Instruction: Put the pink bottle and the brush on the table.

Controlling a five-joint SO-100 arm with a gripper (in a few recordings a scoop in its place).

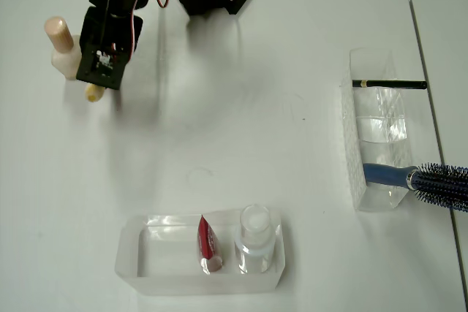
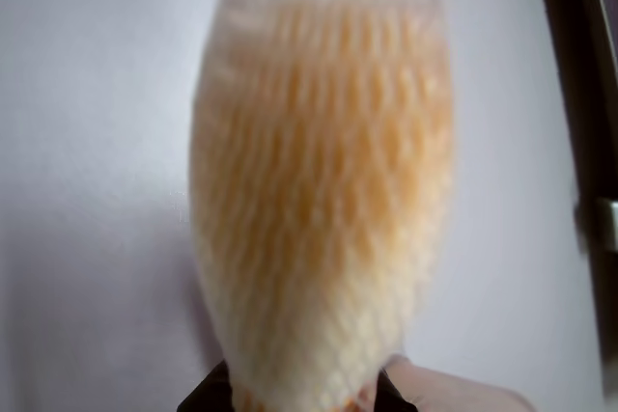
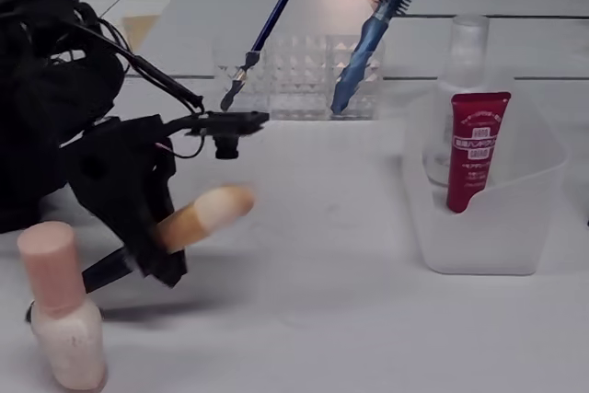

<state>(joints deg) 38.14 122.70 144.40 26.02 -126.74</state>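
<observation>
Gripping the brush by the base of its bristles, the hand hangs low over the white bench, bristles tilted upward. Just beside it, the pink bottle stands upright on the bench, at the overhead view's upper left.

Pink bottle upright; brush gripped
</observation>
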